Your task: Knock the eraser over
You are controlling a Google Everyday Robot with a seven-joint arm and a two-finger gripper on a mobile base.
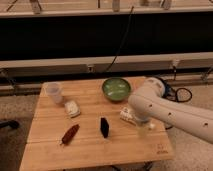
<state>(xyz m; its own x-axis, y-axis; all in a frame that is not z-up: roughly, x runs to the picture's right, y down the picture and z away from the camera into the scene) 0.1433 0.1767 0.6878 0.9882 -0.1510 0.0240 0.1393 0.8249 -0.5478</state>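
Observation:
The eraser (104,127) is a small black slab standing upright near the middle of the wooden table (90,152). My white arm (155,106) reaches in from the right over the table's right part. The gripper (143,127) shows only as a faint shape below the arm, to the right of the eraser and apart from it.
A green bowl (116,88) sits at the back of the table. A clear plastic cup (53,92) stands at the back left, a small white block (72,108) in front of it. A dark red elongated object (70,133) lies front left. A white bottle (127,116) lies partly under my arm.

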